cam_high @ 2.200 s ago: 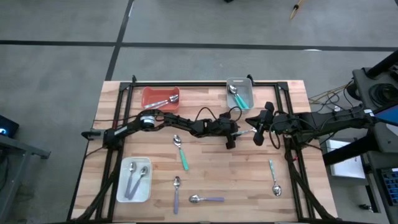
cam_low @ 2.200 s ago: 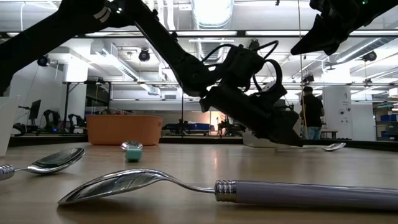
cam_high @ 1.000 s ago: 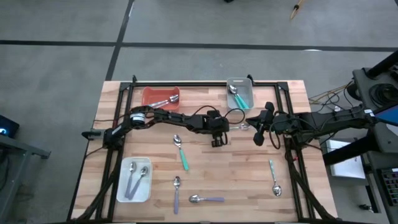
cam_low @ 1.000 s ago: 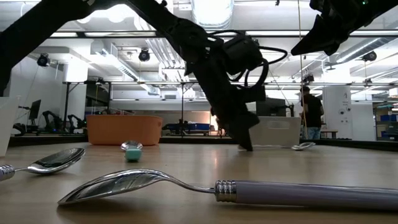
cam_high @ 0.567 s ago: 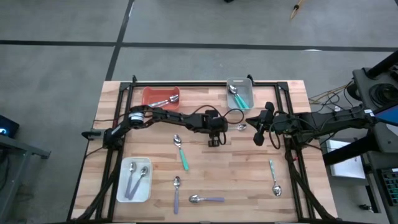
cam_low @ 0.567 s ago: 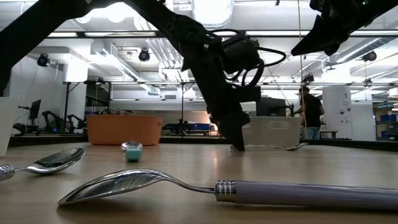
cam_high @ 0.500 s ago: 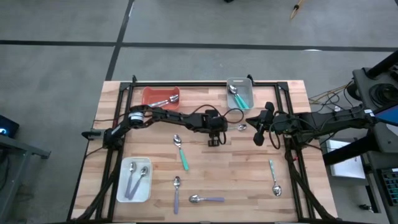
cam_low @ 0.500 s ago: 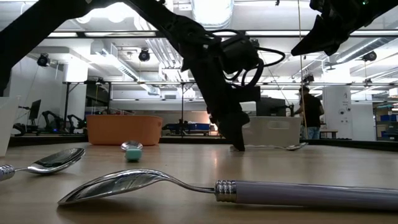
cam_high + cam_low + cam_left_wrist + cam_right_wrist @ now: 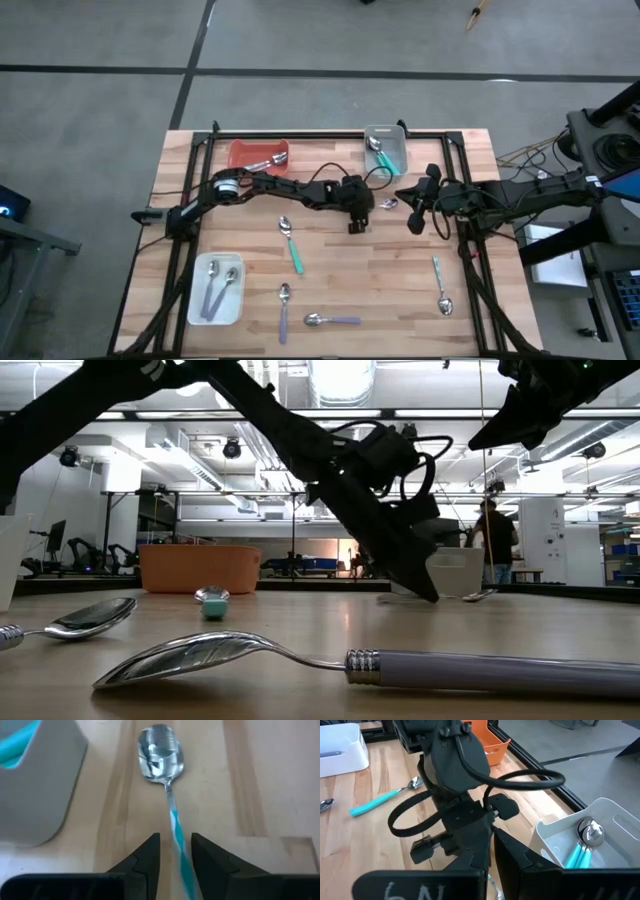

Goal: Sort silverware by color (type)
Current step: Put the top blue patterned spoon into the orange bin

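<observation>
A teal-handled spoon point(image 9: 165, 765) lies on the wood beside the grey tray point(image 9: 386, 148), its bowl point(image 9: 388, 204) pointing to the table's right. My left gripper point(image 9: 175, 837) is open at the table's middle point(image 9: 353, 226), slanting down, with one finger on either side of the spoon's handle. My right gripper point(image 9: 491, 834) hangs shut above the table right of centre point(image 9: 414, 222) with nothing in it. More spoons lie loose: one teal point(image 9: 291, 244), two lavender point(image 9: 284, 310) point(image 9: 332, 320), and one at the right point(image 9: 441, 285). My left gripper has its fingers on either side of the teal handle point(image 9: 179, 852), along the spoon, coming slanting down from the table's left. The handle runs close by one finger point(image 9: 210, 865); whether it touches I cannot tell. The spoon's bowl rests on the table.
An orange tray point(image 9: 258, 157) at the far left holds a silver spoon. The grey tray holds teal spoons, and a white tray point(image 9: 217, 288) at the near left holds two lavender ones. Black frame rails run along the table's edges. A person stands far off in the room point(image 9: 497, 540).
My left gripper has shifted a little toward the table's right edge and tipped from pointing steeply down to a shallower slant toward the teal spoon. The spoon's bowl has stayed by the grey tray.
</observation>
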